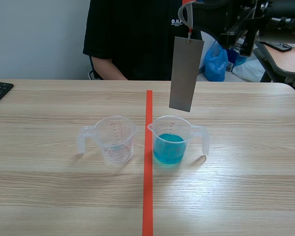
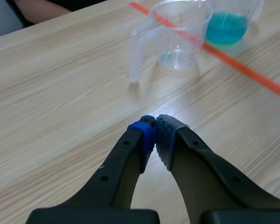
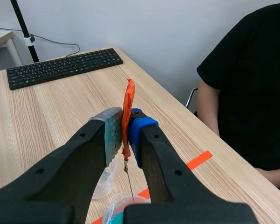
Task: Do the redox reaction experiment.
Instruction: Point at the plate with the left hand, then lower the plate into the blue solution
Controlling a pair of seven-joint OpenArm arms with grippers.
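We are holding the metal strip [image 1: 186, 73] by its orange tab [image 3: 128, 105] in the right jaws, above the cup of blue liquid [image 1: 171, 140]; dipping is not yet done. The left jaws are moving closed, empty, well to the left of the clear cup [image 2: 179, 35].

We read small white letters on the black shirt [image 1: 132, 39] of the person at the table's far edge, perhaps "O.H.", partly hidden. Red scale figures on the clear measuring cup [image 1: 116, 139] are too small to read.
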